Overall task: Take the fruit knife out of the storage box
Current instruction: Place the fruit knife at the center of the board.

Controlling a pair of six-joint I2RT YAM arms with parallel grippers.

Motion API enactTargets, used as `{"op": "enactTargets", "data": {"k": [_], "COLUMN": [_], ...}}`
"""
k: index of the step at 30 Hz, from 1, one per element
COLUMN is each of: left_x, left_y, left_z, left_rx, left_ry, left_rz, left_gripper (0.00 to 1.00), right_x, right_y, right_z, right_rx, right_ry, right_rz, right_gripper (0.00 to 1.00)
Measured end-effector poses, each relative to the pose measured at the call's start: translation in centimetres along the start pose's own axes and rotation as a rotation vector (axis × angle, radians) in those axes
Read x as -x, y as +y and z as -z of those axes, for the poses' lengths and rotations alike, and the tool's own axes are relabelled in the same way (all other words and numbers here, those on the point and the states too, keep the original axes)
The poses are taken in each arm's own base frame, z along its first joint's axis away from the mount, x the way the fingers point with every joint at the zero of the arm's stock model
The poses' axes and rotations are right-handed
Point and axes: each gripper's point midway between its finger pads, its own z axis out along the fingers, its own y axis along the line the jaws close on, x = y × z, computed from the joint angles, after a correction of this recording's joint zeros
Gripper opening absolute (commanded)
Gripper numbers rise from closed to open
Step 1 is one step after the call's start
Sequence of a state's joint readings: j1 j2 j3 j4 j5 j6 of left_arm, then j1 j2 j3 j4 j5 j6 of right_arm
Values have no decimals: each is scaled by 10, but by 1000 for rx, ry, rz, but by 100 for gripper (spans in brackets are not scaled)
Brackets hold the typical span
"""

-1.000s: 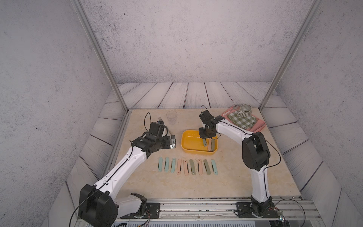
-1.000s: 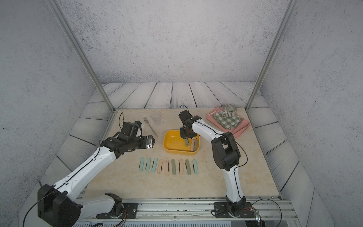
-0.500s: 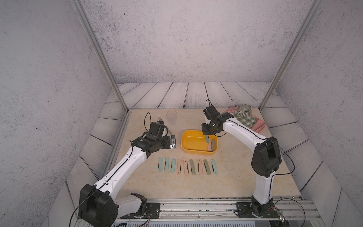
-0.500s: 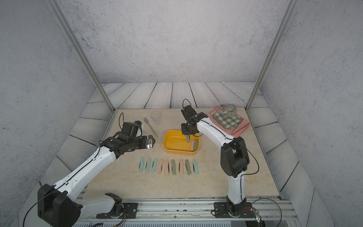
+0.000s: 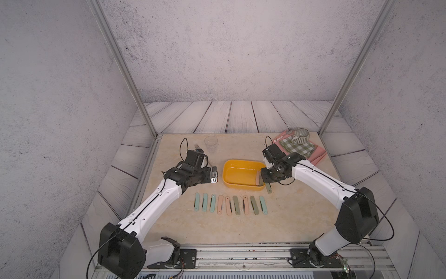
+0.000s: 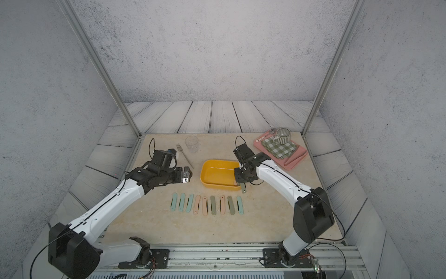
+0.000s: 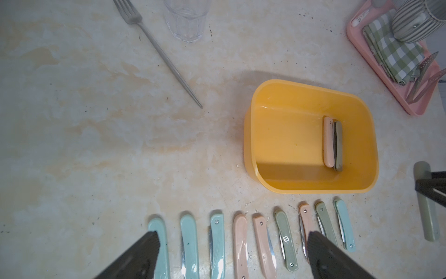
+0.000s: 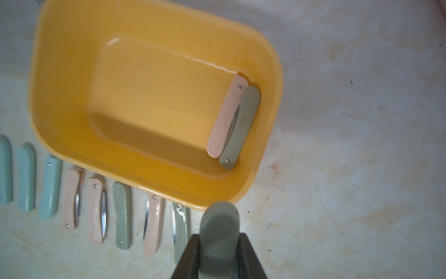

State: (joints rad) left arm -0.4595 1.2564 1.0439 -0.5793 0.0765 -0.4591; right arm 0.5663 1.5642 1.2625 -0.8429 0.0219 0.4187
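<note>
A yellow storage box (image 5: 239, 174) sits mid-table. Inside it, 2 folded knives lie side by side against its right wall: a pink knife (image 7: 328, 142) and a green knife (image 7: 338, 147). The right gripper (image 5: 265, 180) is clamped on a green fruit knife (image 8: 218, 217), just outside the box's near right corner. The left gripper (image 5: 216, 177) hovers left of the box, jaws apart. A far-right pink tray (image 5: 318, 154) holds a checked cloth (image 5: 298, 147) and a striped mug (image 5: 301, 135).

Top views look down from high front; close wrist cameras share the storage box (image 7: 284, 140).
</note>
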Motion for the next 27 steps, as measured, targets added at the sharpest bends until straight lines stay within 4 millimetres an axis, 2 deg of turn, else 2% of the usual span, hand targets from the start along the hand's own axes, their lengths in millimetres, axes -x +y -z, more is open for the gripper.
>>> {"op": "enactTargets", "data": {"k": [4, 8, 16, 27], "left_x": [2, 4, 2, 3], "left_y": [-6, -13, -21, -27], "left_z": [-1, -2, -4, -5], "left_rx": [-9, -19, -30, -36], "left_ry": [2, 3, 12, 19], "left_rz": [-11, -22, -39, -48], "left_gripper": [99, 99, 99, 99], "right_x": [-28, -41, -52, -69], "right_y": [-12, -21, -34, -34], "right_z": [-16, -31, -52, -75], "right_rx": [-28, -44, -48, -24], "right_ry": [54, 76, 77, 110], "right_rz": [-11, -31, -81, -93], "right_gripper": [12, 12, 12, 14]}}
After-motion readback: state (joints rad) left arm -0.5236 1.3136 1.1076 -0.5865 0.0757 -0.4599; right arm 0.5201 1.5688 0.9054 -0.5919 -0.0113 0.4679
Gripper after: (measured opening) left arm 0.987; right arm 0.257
